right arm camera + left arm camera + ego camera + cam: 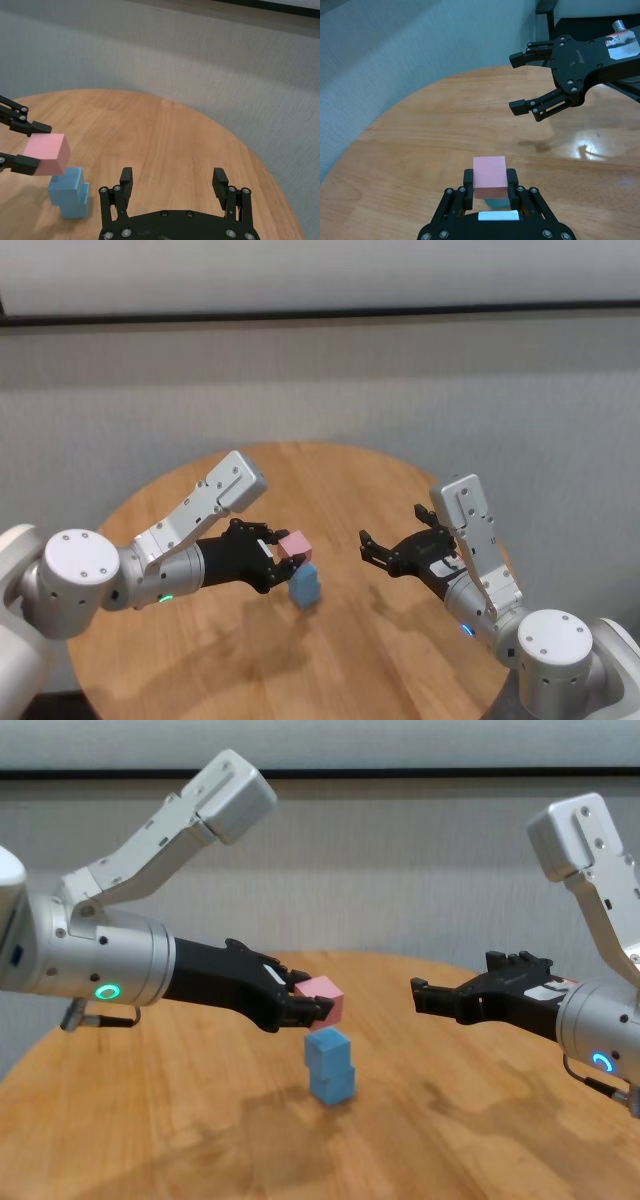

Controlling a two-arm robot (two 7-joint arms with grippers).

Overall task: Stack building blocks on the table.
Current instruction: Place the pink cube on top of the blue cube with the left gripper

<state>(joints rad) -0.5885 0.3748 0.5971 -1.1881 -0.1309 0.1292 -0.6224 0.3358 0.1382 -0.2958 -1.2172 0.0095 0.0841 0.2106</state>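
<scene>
Down on the wood-grain surface (340, 660), near the middle: two light blue blocks, one on top of the other, upper blue block (327, 1046) sitting slightly askew on the lower blue block (333, 1081), corners not lined up. Lower one flat on the planks, a soft shadow spreading beside it.

Just above that pair, held in the air: the pink block (295, 545). Clamped between the fingers (468, 181) of the left gripper (280, 549), one black pad on each side face, top face clear. Hanging close over the upper blue block but offset toward the left arm's side; from the right wrist view, pink block (47, 154) with its lower corner almost at the blue top (66, 182), contact or a slim gap impossible to tell. In the left wrist view, a sliver of blue just visible beneath the pink cube (490, 178).

Left arm reaching in low from the left, black hand stretched forward, green ring lit on the forearm.

Across from it, to the right of the stack and well apart from it: the right gripper (372, 542), off the surface, fingers spread wide and holding nothing, tips aimed toward the stack. Same spread seen from its own wrist camera (172, 182), bare wood between the two fingers.

Farther back: the round rim of the surface, then a grey wall (320, 380) with a dark strip running along it near the top.
</scene>
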